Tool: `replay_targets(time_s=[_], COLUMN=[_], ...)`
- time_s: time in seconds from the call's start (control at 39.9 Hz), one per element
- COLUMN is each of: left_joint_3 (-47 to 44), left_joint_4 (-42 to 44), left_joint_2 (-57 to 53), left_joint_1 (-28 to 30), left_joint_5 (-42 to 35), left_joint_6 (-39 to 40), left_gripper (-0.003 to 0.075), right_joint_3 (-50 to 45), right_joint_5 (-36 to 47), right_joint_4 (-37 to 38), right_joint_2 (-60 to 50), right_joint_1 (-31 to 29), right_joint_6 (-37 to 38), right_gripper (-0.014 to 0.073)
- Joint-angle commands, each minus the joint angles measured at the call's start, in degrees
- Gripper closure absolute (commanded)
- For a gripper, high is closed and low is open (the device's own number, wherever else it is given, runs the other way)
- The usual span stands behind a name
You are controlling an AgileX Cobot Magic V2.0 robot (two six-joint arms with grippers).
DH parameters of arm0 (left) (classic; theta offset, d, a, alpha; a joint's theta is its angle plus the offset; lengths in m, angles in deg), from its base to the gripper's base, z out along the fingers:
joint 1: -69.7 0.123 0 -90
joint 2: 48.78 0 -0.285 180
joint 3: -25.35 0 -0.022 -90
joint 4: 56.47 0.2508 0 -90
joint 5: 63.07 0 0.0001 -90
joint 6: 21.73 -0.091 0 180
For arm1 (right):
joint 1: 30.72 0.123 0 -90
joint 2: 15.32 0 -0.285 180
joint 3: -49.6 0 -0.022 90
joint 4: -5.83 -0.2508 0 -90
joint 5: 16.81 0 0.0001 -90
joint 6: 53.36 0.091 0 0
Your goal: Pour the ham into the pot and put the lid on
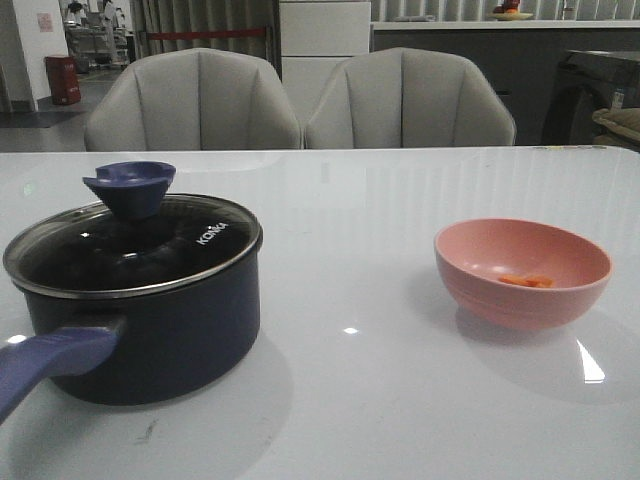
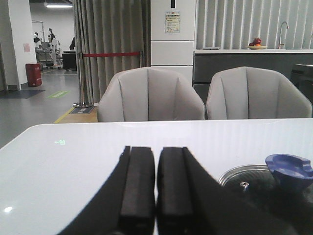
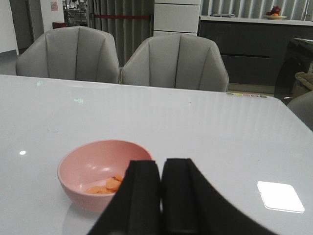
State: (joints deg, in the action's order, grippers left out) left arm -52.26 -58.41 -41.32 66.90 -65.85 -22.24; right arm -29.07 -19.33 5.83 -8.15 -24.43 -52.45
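Note:
The dark navy pot (image 1: 150, 330) stands at the front left of the white table, its purple-blue handle (image 1: 45, 365) pointing toward me. The glass lid (image 1: 140, 245) with its purple-blue knob (image 1: 130, 185) rests on the pot; the lid (image 2: 249, 178) also shows in the left wrist view. At the right a pink bowl (image 1: 523, 270) holds the orange ham (image 1: 527, 281) pieces. In the right wrist view the ham (image 3: 107, 185) lies in the bowl (image 3: 93, 169) just ahead of my right gripper (image 3: 161, 164). My left gripper (image 2: 156, 152) is shut and empty, and so is the right. Neither gripper appears in the front view.
Two grey chairs (image 1: 195, 100) (image 1: 410, 100) stand behind the table's far edge. The table (image 1: 350, 300) stretches bare between pot and bowl. A counter and cabinets lie far behind.

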Motion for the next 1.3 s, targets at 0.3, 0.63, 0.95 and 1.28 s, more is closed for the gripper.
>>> replay_targets(time_s=[0.3, 0.63, 0.95, 1.28], left_joint_3=[-1.72, -1.72, -0.49, 20.61], left_joint_4=[-0.42, -0.42, -5.64, -5.74], left_joint_2=[-1.28, -1.28, -1.04, 11.12], left_joint_1=[0.18, 0.18, 0.18, 0.18], left_joint_5=[-4.35, -4.35, -16.2, 10.8], left_joint_6=[0.52, 0.52, 0.52, -0.4], left_gripper=[0.0596, 0.0596, 0.0596, 0.0596], right_joint_3=[-0.64, -0.64, -0.64, -0.64], right_joint_5=[4.67, 4.67, 4.67, 4.67], right_joint_4=[0.41, 0.41, 0.41, 0.41], right_joint_2=[-0.99, -0.99, -0.99, -0.99], right_joint_1=[-0.43, -0.43, -0.43, -0.43], right_joint_6=[0.1, 0.1, 0.1, 0.1], right_gripper=[0.0433, 0.0433, 0.0433, 0.0433])
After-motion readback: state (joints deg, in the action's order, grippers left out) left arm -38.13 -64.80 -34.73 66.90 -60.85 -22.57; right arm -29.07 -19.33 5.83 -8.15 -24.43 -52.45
